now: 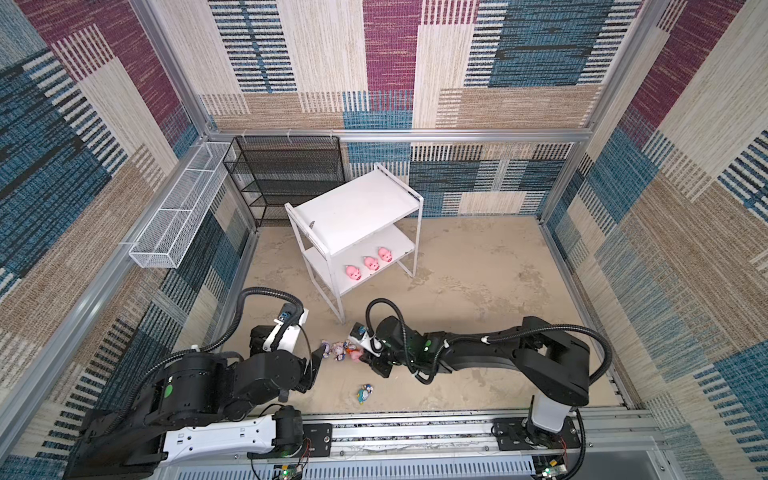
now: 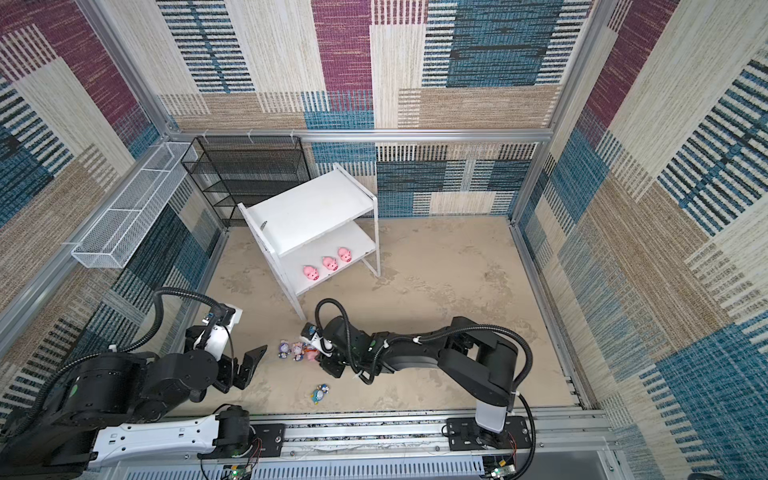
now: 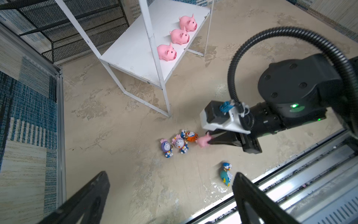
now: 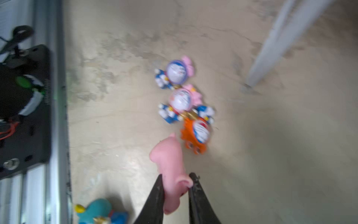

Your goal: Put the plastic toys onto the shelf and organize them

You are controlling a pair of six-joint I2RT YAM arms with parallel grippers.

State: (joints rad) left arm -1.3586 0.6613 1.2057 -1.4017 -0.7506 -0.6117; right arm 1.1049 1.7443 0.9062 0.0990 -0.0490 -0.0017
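The left gripper is held with jaws spread wide at the lower left in both top views, its arm folded back. The right arm is stretched from lower right toward centre, and the right gripper is clamped on a pink pig.

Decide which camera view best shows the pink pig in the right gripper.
The right wrist view: the pink pig looms large, pinched in the right gripper, though blurred. The left wrist view shows it small; both top views, a pink speck.

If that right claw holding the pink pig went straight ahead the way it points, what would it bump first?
Probably the orange-hooded figurine, lying just ahead of the pig clamped in the right gripper; depth is hard to judge.
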